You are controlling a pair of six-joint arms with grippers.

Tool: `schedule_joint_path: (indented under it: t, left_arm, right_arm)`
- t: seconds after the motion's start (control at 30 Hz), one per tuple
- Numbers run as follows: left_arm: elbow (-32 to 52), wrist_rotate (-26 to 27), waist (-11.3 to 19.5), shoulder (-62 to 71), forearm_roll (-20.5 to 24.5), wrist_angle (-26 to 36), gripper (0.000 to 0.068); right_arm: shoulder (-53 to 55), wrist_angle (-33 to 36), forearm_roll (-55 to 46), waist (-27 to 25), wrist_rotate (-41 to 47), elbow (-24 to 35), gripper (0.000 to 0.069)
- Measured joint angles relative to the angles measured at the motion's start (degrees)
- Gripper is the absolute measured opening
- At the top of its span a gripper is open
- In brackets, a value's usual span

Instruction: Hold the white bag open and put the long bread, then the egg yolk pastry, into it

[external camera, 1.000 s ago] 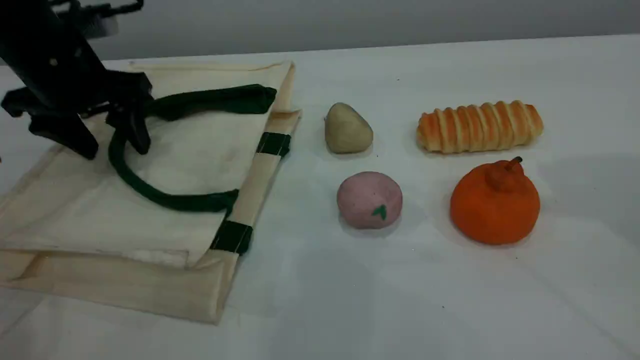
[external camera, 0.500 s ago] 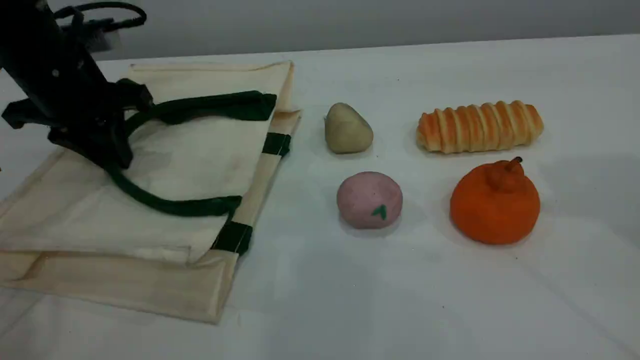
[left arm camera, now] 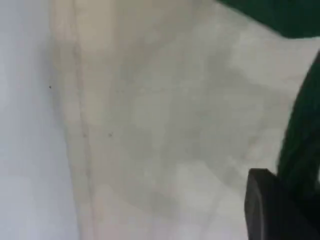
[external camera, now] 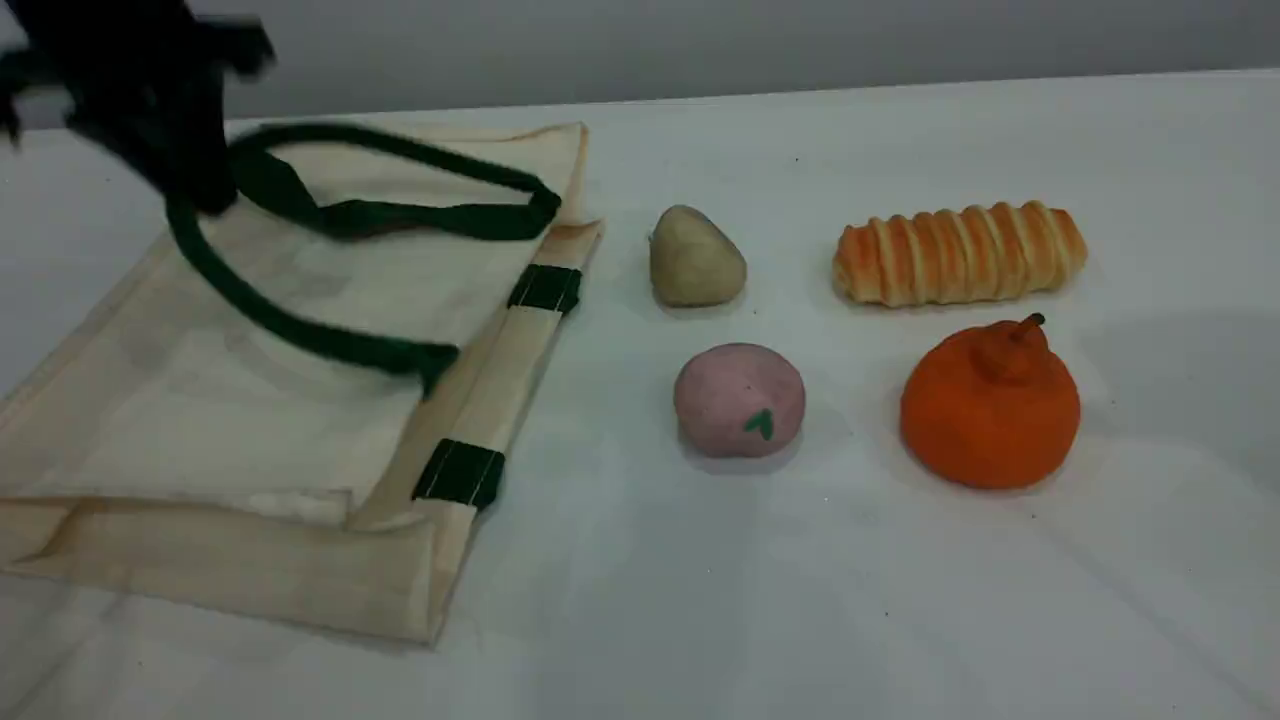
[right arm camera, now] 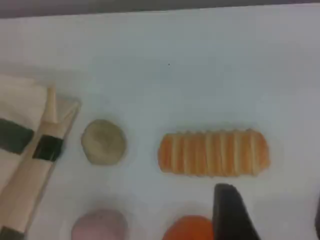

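Scene view: my left claw (external camera: 195, 190) is up at the far left corner, blurred, clamped shut on the upper green handle (external camera: 300, 335) of the white bag (external camera: 250, 400). Handle loop is pulled up off the fabric, running from the claw down to the bag's mouth edge; second handle (external camera: 430, 215) lies just behind it. Bag lies flat on the desk (external camera: 800, 600), mouth edge w/ green patches (external camera: 460, 472) facing the foods.

Long bread (external camera: 958, 254) sits far right of the bag, well apart from my left claw. Beige potato-like thing (external camera: 695, 258) is between bag and bread, just beside the bag's mouth corner. Pink egg yolk pastry is in front of the beige thing, orange fruit (external camera: 990, 405) in front of the bread.

Left wrist view: blurry cream canvas, green strap by my fingertip (left arm camera: 272, 210).

Right wrist view: my right claw's fingertip (right arm camera: 230, 212) hangs above the desk, just near side of the bread (right arm camera: 214, 152); pastry (right arm camera: 103, 142) off to its left. Right claw is partway open, nothing in it.
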Motion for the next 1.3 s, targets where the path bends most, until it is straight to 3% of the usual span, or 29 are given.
schedule_joint_path:
  t: [0.13,0.33,0.57,0.8,1.13,1.3]
  left_arm:
    - [-9.9,2.0,0.0,-1.9,-1.4,5.5,0.0080]
    - [-19.8,9.7,0.0,-5.7,-8.9,5.9,0.0080]
    - [-20.5,16.5,0.0,-10.1,-18.1,5.8,0.0080]
    - [-20.5,19.7,0.0,-15.5,-23.3,5.8,0.0080]
    - [-20.6,22.9,0.0,-21.1,-23.4,5.7,0.0080]
    - [-20.6,22.9,0.0,-21.1,-20.4,5.6,0.0080]
  right_arm:
    - [0.0,0.5,2.4,0.0,-2.9,0.0,0.0330]
    - [0.0,0.5,4.4,0.0,-7.1,0.0,0.0330]
    - [0.0,1.2,11.1,0.0,-15.7,0.0,0.0330]
    - [0.0,3.2,15.1,0.0,-21.7,0.1,0.0330]
    - [0.0,5.1,16.2,0.0,-23.8,0.1,0.0330]
    - [0.4,5.1,15.5,0.0,-24.4,0.1,0.0330]
